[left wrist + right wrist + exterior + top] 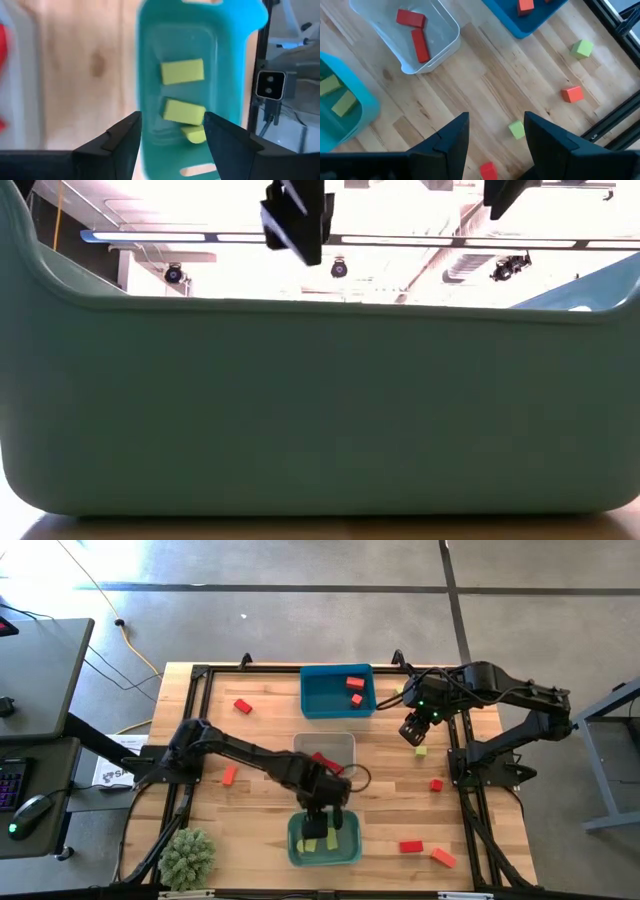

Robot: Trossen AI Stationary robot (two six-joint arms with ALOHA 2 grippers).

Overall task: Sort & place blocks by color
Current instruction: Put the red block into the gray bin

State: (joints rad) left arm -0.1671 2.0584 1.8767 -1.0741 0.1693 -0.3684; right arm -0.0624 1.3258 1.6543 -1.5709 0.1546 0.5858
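My left gripper (322, 825) (172, 132) hangs open above the teal bin (296, 852), holding nothing. Three yellow-green blocks (182, 71) lie on that bin's floor. My right gripper (414, 732) (495, 132) stands open above the table at the far right, over a loose yellow-green block (517, 129). The clear bin (344, 743) holds two red blocks (411, 18). The blue bin (320, 700) holds red blocks (355, 683). Loose red blocks (243, 706) (411, 846) (436, 784) and orange blocks (229, 776) (443, 857) lie flat on the wood.
A spiky green plant (187, 858) stands at the near left corner. Black frame rails (465, 750) run along the table's sides. Another yellow-green block (582, 48) lies near the far right rail. In the low view the teal bin's wall (320, 410) blocks nearly everything.
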